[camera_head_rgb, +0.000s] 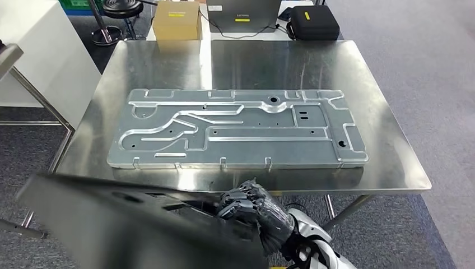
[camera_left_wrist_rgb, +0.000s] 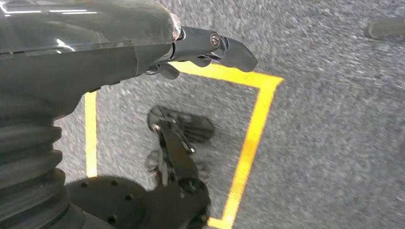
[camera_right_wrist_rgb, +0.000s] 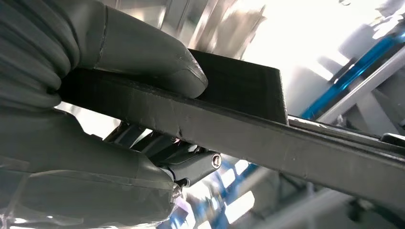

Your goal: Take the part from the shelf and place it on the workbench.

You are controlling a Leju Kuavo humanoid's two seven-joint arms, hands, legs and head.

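Steel worktop (camera_head_rgb: 386, 151) dead ahead of me, and most of it is taken up by a big stamped metal plate (camera_head_rgb: 238, 129) lying flat, long side toward me. That leaves a bare strip along the near edge and some free steel behind the plate, so I reckon the landing spot is tight.

Next down in size: the part (camera_head_rgb: 129, 224), a flat dark panel, low in my view and just short of the worktop's near edge. It is tilted, the left end rising toward my head, because I have it by one end only. Not over the worktop yet, by my reading.

My right hand (camera_head_rgb: 252, 206) has it. In the right wrist view the thumb (camera_right_wrist_rgb: 157, 62) lies pressed on one face of the panel, the darker fingers (camera_right_wrist_rgb: 191, 164) are curled under the other face, and the panel's edge runs out between them. A firm clamp on a thin slab, which makes sense for something this wide and awkward.

My left hand (camera_left_wrist_rgb: 143, 43) hangs at my side over grey carpet (camera_left_wrist_rgb: 334, 143) with yellow tape lines (camera_left_wrist_rgb: 250, 138). Its fingers (camera_left_wrist_rgb: 224, 47) stick out with nothing in them; how far apart they are, I cannot tell.

Beyond the worktop: a cardboard box (camera_head_rgb: 177, 20), a laptop (camera_head_rgb: 242, 14) and a small black case (camera_head_rgb: 313, 21).
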